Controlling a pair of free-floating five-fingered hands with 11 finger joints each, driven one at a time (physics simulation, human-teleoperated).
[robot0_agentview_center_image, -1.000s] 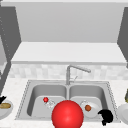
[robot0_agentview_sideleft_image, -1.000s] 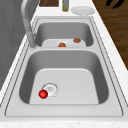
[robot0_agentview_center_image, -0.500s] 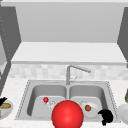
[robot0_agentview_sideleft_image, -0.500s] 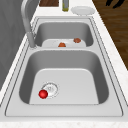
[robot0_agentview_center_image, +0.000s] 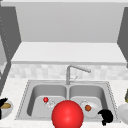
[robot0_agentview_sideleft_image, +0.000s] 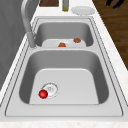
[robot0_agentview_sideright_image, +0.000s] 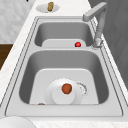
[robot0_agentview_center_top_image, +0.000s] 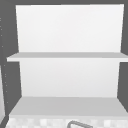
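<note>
A double sink (robot0_agentview_center_image: 110, 93) with a grey tap (robot0_agentview_center_image: 68, 74) lies in the counter. A small red ball (robot0_agentview_center_image: 45, 99) sits by the drain (robot0_agentview_sideleft_image: 50, 88) of the left basin. In the right basin a white plate (robot0_agentview_sideright_image: 57, 98) carries a brown lump (robot0_agentview_sideright_image: 66, 88). My right hand (robot0_agentview_center_image: 106, 117) hovers over the sink's front right corner, fingers relaxed, holding nothing; it also shows as the hand (robot0_agentview_sideleft_image: 113, 2) beyond the counter edge. My left hand (robot0_agentview_center_image: 2, 103) is at the left edge, beside a small plate (robot0_agentview_center_image: 7, 112) with a yellowish roll (robot0_agentview_center_image: 5, 106).
A big red sphere (robot0_agentview_center_image: 67, 115) stands before the sink's front rim. On the right counter are an empty white plate (robot0_agentview_sideleft_image: 83, 10) and a bottle (robot0_agentview_sideleft_image: 65, 5). Another brown lump (robot0_agentview_sideleft_image: 77, 40) lies in the right basin. White shelves (robot0_agentview_center_top_image: 67, 55) hang above.
</note>
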